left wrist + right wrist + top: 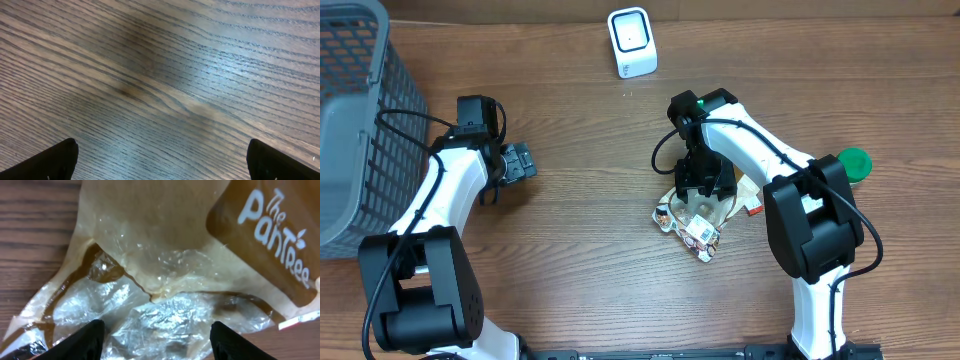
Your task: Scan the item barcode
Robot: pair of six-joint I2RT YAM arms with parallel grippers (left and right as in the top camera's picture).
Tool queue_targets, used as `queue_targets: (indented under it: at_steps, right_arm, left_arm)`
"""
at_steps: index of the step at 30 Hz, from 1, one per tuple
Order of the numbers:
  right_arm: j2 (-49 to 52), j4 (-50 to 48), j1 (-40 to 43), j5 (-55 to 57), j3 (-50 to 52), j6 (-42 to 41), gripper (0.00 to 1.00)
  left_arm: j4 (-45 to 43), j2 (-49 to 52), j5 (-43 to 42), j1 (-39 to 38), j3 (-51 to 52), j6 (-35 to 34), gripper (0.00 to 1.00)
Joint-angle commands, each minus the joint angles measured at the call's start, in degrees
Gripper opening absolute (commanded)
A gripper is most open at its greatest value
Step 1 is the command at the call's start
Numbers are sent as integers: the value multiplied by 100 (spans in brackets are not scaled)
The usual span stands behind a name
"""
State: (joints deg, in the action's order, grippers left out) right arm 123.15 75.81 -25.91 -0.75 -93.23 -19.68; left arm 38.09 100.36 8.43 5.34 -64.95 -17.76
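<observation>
Crinkly clear plastic bag (165, 255) lies flat on the wood-grain table (30, 230), right under the right tool (165, 342), jaws spread wide; left tool (162, 160) gapes too.

The 2 arms share 1 build: smooth white rounded shells set between chunky black joint blocks. On the left arm (455, 185) and the right arm (732, 112), a thin black cable (760, 142) runs along the outside and loops free near the joints. A small green patch (685, 102) sits by the right wrist, possibly a light or a sticker. The left hand (518, 162) and right hand (705, 200) are black, with blunt matte fingertips (85, 342).
</observation>
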Motion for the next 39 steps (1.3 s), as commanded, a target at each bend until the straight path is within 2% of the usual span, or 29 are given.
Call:
queue_targets:
  at_steps: [1,4,6,12,29,39]
  right_arm:
    - [-400,-173,44,116,-219,-4,74]
    - [-498,-319,96,129,-232,2,84]
    - [-496,-308,136,129,-229,-2,100]
    - [-490,-535,140,114,-225,-2,100]
    - [-490,-1930,140,114,-225,-2,100]
    - [-472,-2048,140,114,-225,-2,100]
  left_arm:
    - [2,-39,57,-15,-83,107,99]
    - [4,-39,55,-15,-83,107,99]
    - [2,-39,57,-15,-85,107,100]
    - [2,-39,57,-15,-83,107,100]
    - [2,-39,57,-15,-85,107,100]
    - [2,-39,57,-15,-83,107,100]
